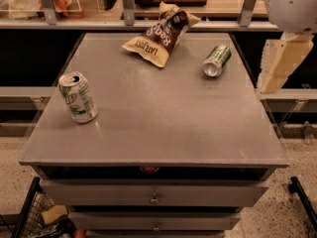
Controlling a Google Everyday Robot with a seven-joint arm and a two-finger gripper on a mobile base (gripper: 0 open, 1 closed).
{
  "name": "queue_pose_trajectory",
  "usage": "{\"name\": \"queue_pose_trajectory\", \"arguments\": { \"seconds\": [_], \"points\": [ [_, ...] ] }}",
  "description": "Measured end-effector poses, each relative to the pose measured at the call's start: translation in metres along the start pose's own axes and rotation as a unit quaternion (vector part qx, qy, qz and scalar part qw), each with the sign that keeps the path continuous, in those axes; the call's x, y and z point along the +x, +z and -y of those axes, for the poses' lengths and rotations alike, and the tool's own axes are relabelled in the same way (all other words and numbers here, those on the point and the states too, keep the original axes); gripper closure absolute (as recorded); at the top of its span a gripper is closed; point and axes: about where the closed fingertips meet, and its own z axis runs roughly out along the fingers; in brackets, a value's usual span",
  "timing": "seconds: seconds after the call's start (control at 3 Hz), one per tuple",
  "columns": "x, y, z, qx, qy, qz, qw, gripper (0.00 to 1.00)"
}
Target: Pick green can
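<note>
Near the far right corner of the counter (163, 123), the green can (217, 60) lies on its side, silver end toward the near edge — tipped over, so a grip across its round body seems the likely way in. Just off the right edge hangs the tool (278, 63), touching nothing — wide or narrow, I cannot tell. The white can (78, 96) stands upright by the left edge, well apart.

On the table (163, 123): one green can (217, 60), one white can (78, 96), one chip bag (158, 33). One gripper (278, 66), right of the table.
</note>
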Motion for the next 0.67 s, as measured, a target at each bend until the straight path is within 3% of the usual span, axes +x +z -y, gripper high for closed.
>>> {"name": "queue_pose_trajectory", "arguments": {
  "seconds": [0.33, 0.67],
  "points": [
    [-0.001, 0.023, 0.026, 0.022, -0.055, 0.007, 0.9982, 0.00],
    [-0.001, 0.066, 0.052, 0.024, -0.122, 0.026, 0.9919, 0.00]
  ]
}}
